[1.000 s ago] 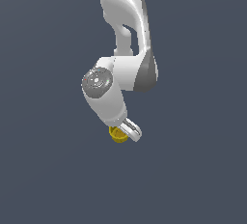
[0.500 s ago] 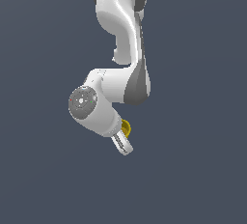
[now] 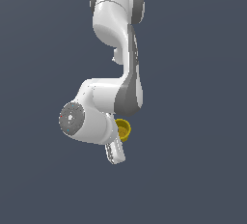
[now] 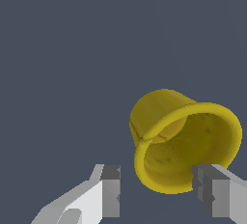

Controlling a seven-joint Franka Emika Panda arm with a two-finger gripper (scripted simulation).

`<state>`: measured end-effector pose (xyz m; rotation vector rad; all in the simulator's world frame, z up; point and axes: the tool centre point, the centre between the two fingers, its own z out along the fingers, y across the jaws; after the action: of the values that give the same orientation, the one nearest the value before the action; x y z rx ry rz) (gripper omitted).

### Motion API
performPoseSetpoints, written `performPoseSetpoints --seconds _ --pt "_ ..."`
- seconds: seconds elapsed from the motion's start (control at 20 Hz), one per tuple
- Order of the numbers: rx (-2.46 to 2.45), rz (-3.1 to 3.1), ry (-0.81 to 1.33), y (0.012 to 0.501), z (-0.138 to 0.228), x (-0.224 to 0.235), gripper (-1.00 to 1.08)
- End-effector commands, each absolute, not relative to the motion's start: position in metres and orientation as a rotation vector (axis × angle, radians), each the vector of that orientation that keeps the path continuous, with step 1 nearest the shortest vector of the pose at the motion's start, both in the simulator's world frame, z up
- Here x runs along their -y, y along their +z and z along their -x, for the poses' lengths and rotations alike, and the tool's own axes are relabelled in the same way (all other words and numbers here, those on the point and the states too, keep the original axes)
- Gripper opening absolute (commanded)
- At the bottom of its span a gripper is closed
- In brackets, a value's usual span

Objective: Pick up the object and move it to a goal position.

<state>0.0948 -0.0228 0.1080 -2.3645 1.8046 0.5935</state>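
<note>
The object is a small yellow cup (image 4: 185, 136) that stands upright, its round mouth facing up. My gripper (image 4: 159, 194) is open. One fingertip (image 4: 112, 189) stands clear of the cup's rim with a gap between them. The other fingertip (image 4: 206, 194) overlaps the rim's edge in the picture. In the exterior view the cup (image 3: 124, 129) shows just beside the white hand, with the gripper (image 3: 116, 154) pointing down below it. Part of the cup is hidden behind the hand there.
The white arm (image 3: 126, 59) hangs down from above, with its wrist joint (image 3: 72, 118) swung toward the exterior view's left. Plain dark grey ground (image 3: 193, 170) lies all around.
The wrist has swung toward the exterior view's left and lower, and the fingers now point down past the cup. The cup has shifted slightly up and right beside the hand.
</note>
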Motion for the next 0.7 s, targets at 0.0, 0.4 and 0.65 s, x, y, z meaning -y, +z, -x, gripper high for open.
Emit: performPoseSetpoints --seconds 0.0,0.4,0.65 --pt "-1.861 2.315 0.625 0.1051 -0.0965 0.0226 0.28" --pt "-1.959 2.226 0.681 0.0994 -0.0986 0.0222 0.28" --pt "-1.966 2.219 0.686 0.0987 -0.0986 0.0223 0.28"
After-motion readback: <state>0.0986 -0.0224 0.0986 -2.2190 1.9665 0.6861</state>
